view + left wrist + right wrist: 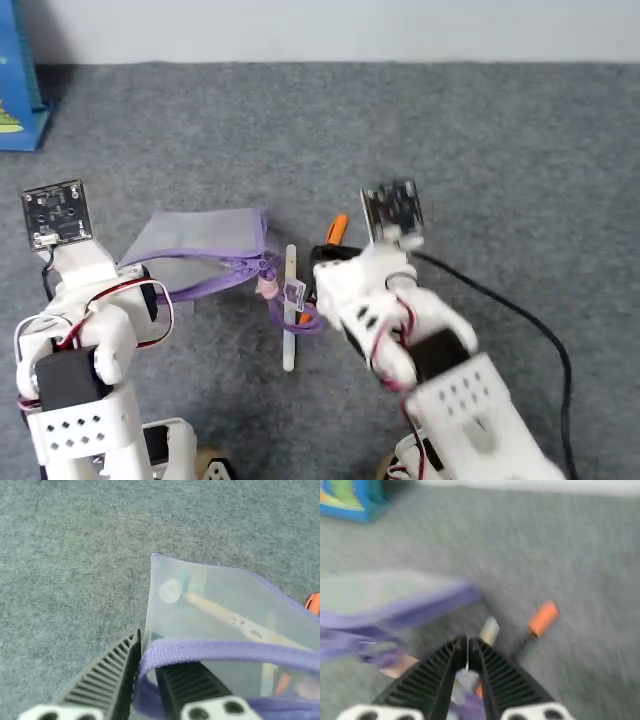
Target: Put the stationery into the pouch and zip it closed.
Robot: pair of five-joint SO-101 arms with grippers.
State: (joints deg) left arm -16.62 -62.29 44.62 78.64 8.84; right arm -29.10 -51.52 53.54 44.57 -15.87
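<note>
Noted: left pincer (147, 655) gripped pouch (200, 235) rim; right pincer (468, 645) clenched shut; white stick (290, 320) lay upright in frame, just left of it.

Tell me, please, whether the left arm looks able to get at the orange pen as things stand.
Probably not: the left pincer is shut on the pouch rim, and the orange pen lies beyond the pouch, beside the right arm.
</note>
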